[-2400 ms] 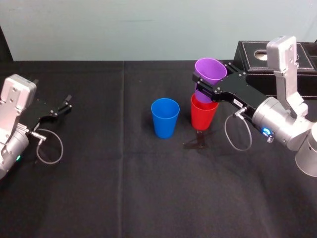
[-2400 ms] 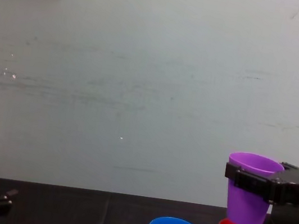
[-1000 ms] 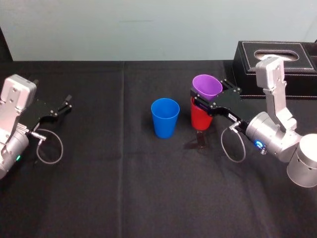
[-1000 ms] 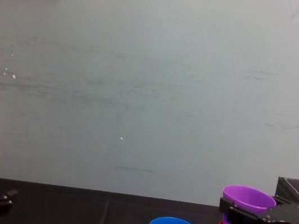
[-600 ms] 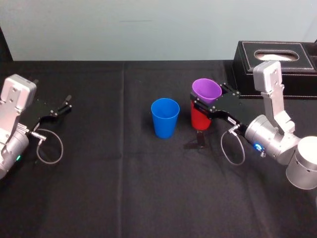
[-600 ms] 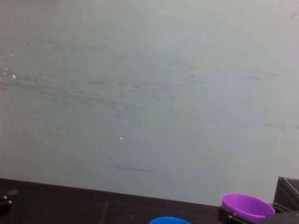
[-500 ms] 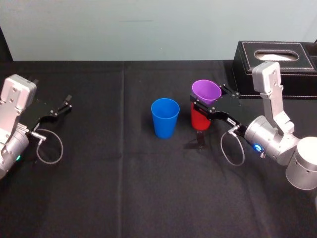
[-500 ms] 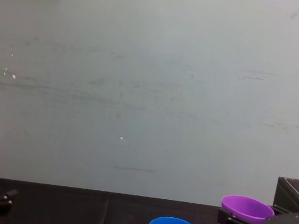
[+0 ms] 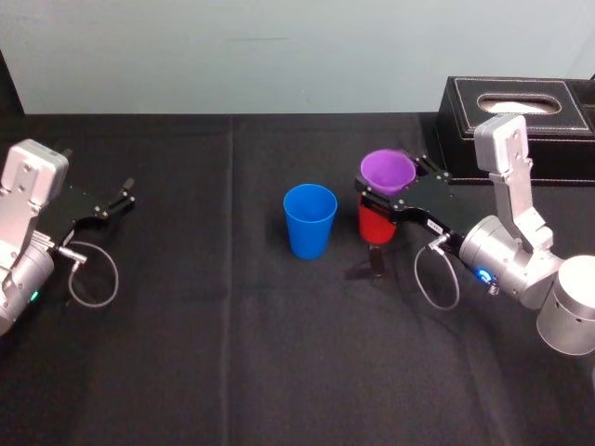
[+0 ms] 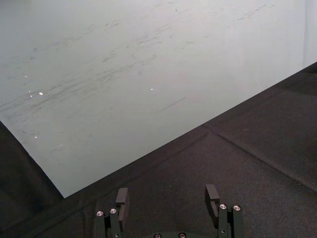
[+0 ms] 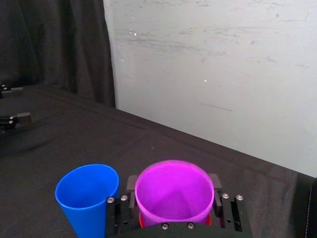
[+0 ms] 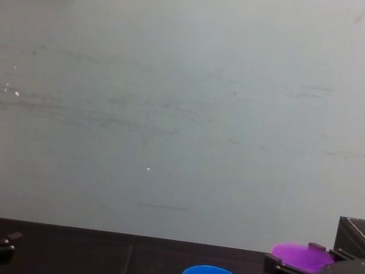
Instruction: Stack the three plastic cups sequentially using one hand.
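My right gripper (image 9: 390, 177) has pushed the purple cup (image 9: 386, 167) down deeper. It now sits inside the red cup (image 9: 375, 225), and I'm letting go of it. First stack made, with the blue cup (image 9: 310, 219) just beside. My left gripper (image 9: 125, 192) rests far left, jaws apart.

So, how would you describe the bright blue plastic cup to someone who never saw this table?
On the black cloth-covered table, find the black stitched box at the far right. Nearer the middle, the right gripper is releasing a purple plastic cup nested in a red plastic cup. The bright blue plastic cup stands left of them: upright, alone, empty, no gripper around it.
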`<move>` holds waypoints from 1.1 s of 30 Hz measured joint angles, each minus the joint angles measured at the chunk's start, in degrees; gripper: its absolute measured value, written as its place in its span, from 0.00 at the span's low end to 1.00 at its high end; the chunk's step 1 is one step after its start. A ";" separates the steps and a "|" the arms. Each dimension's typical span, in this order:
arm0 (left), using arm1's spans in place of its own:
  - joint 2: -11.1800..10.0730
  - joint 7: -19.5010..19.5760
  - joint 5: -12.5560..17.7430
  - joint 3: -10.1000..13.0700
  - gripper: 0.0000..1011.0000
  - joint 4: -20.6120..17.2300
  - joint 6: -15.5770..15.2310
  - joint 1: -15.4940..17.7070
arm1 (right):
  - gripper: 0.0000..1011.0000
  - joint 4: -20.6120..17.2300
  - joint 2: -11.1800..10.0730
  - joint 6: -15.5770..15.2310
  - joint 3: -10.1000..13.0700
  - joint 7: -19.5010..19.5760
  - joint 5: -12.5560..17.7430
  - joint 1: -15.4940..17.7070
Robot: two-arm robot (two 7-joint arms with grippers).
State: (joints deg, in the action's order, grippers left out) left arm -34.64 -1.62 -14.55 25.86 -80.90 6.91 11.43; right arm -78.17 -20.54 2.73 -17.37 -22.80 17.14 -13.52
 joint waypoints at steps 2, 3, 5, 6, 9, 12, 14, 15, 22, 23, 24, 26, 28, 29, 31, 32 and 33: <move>0.00 0.00 0.00 0.00 0.99 0.00 0.00 0.00 | 0.91 -0.01 -0.01 0.00 0.01 0.00 0.01 0.00; 0.00 0.00 0.00 0.00 0.99 0.00 0.00 0.00 | 0.92 -0.02 -0.01 0.00 0.02 0.00 0.02 0.00; 0.00 0.00 0.00 0.00 0.99 0.00 0.00 0.00 | 0.98 -0.03 -0.02 0.00 0.02 0.00 0.03 0.00; 0.00 0.00 0.00 0.00 0.99 0.00 0.00 0.00 | 0.99 -0.03 -0.02 0.00 0.02 0.00 0.03 0.00; 0.00 0.00 0.00 0.00 0.99 0.00 0.00 0.00 | 0.99 -0.06 -0.04 0.00 0.02 0.02 0.04 0.00; 0.00 0.00 0.00 0.00 0.99 0.00 0.00 0.00 | 0.99 -0.07 -0.04 0.00 0.02 0.03 0.06 0.00; 0.00 0.00 0.00 0.00 0.99 0.00 0.00 0.00 | 0.99 -0.08 -0.04 0.00 0.02 0.03 0.07 0.00; 0.00 0.00 0.00 0.00 0.99 0.00 0.00 0.00 | 0.99 -0.10 -0.04 0.00 0.02 0.04 0.07 0.00; 0.00 0.00 0.00 0.00 0.99 0.00 0.00 0.00 | 0.99 -1.26 -0.24 0.63 0.18 0.16 -0.12 0.52; 0.00 0.00 0.00 0.00 0.99 0.00 0.00 0.00 | 0.99 -1.67 -0.33 0.76 0.25 0.21 -0.23 0.75; 0.00 0.00 0.00 0.00 0.99 0.00 0.00 0.00 | 0.99 -2.64 -0.56 0.84 0.39 0.33 -0.38 1.27; 0.00 0.00 0.00 0.00 0.99 0.00 0.00 0.00 | 0.99 -4.02 -0.87 0.74 0.60 0.49 -0.44 2.03; 0.00 0.00 0.00 0.00 0.99 0.00 0.00 0.00 | 0.99 -6.33 -1.41 0.47 0.99 0.58 -0.33 3.52; 0.00 0.00 0.00 0.00 0.99 0.00 0.00 0.00 | 0.99 -7.13 -1.60 0.43 1.14 0.58 -0.20 4.12; 0.00 0.00 0.00 0.00 0.99 0.00 0.00 0.00 | 0.99 -9.80 -2.29 0.43 1.62 0.54 0.35 6.20; 0.00 0.00 0.00 0.00 0.99 0.00 0.00 0.00 | 0.99 -10.74 -2.54 0.46 1.77 0.48 0.56 7.00; 0.00 0.00 0.00 0.00 0.99 0.00 0.00 0.00 | 0.99 -11.55 -2.78 0.52 1.87 0.36 0.72 7.75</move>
State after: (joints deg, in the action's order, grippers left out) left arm -34.64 -1.62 -14.55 25.86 -80.90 6.91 11.43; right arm -89.72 -23.32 3.25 -15.50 -22.45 17.87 -5.77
